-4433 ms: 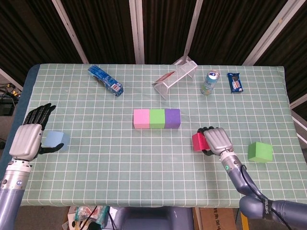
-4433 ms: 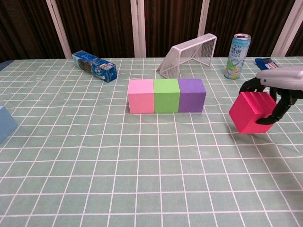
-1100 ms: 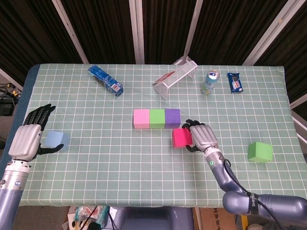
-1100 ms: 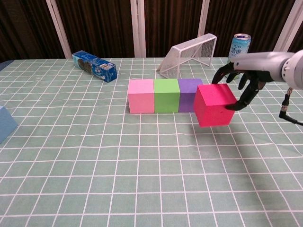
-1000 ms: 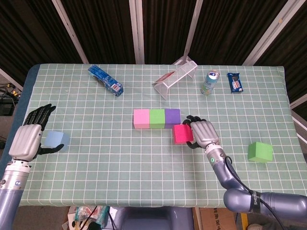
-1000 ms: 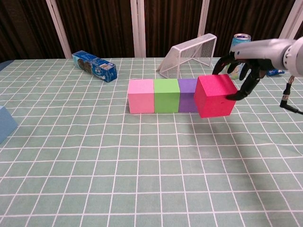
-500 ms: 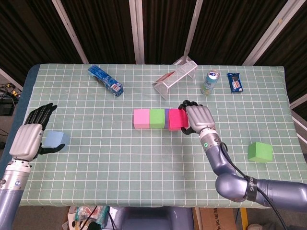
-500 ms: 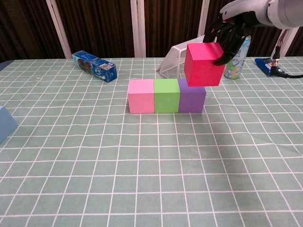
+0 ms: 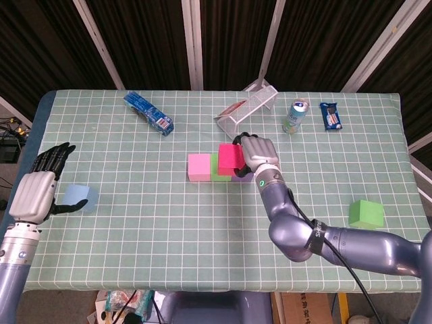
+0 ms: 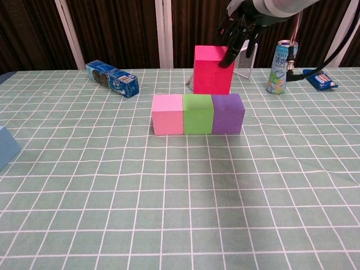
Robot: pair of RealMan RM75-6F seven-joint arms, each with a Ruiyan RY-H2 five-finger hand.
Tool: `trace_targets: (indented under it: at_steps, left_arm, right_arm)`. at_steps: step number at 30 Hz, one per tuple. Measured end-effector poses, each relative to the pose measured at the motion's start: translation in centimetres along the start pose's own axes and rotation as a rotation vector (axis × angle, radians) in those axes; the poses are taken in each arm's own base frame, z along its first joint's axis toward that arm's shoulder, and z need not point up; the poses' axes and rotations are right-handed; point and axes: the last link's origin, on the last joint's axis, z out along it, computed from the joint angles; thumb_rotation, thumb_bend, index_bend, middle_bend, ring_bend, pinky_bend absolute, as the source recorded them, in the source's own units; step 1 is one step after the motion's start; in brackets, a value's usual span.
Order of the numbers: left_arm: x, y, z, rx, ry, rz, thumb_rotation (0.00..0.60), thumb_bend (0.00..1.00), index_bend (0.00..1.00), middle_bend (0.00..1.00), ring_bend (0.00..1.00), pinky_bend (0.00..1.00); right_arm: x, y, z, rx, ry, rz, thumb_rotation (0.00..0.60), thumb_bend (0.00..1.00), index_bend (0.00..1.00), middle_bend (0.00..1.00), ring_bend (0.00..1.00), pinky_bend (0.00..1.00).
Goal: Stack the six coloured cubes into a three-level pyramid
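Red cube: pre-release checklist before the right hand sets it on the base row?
1. Grip: right hand holds the red cube, fingers on its right side. ok.
2. Base row: pink cube, green cube and purple cube side by side, touching. ok.
3. Position: red cube over the green-purple seam. ok.
4. Contact: whether the red cube already rests on the row. not yet.
5. Squareness: red cube level and parallel with the row in the chest view. ok.
6. Left hand: beside the light blue cube, away from the stack. ok.
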Motion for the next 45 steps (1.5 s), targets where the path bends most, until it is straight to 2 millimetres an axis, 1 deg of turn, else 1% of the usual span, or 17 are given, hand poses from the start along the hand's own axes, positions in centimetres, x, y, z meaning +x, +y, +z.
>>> trace_targets:
  at_steps: [4,9,19,33,45]
  left_arm:
    - [-0.1,-0.2,0.1,0.006,-0.006,0.0,0.6,0.08,0.0,0.02,0.0,0.05]
    - [-0.3,-0.5,0.2,0.018,-0.014,0.007,0.6,0.08,0.0,0.02,0.0,0.05]
    - [-0.5,-0.5,0.3,0.022,-0.008,0.025,0.6,0.08,0.0,0.02,0.0,0.05]
    - [-0.7,-0.5,0.3,0.027,-0.004,0.039,0.6,0.08,0.0,0.02,0.0,0.05]
    - [-0.8,-0.6,0.4,0.033,-0.002,0.042,0.6,0.08,0.0,0.02,0.0,0.05]
  right_arm:
    - [-0.6,-0.4,0.8,0.012,0.0,-0.011,0.6,0.35,0.33,0.15,0.15,0.24]
    - [-1.3,-0.3,1.7,0.023,-0.002,-0.01,0.6,0.35,0.33,0.15,0.15,0.24]
    - [-1.4,0.4,3.0,0.055,-0.001,-0.017,0.6,0.35,0.33,0.15,0.15,0.24]
    - [-1.6,2.1,3.9,0.083,-0.005,-0.016,0.6,0.35,0.33,0.15,0.15,0.24]
    - [-2.3,2.4,4.3,0.064,-0.018,-0.015,0.6,0.35,0.33,0.15,0.15,0.24]
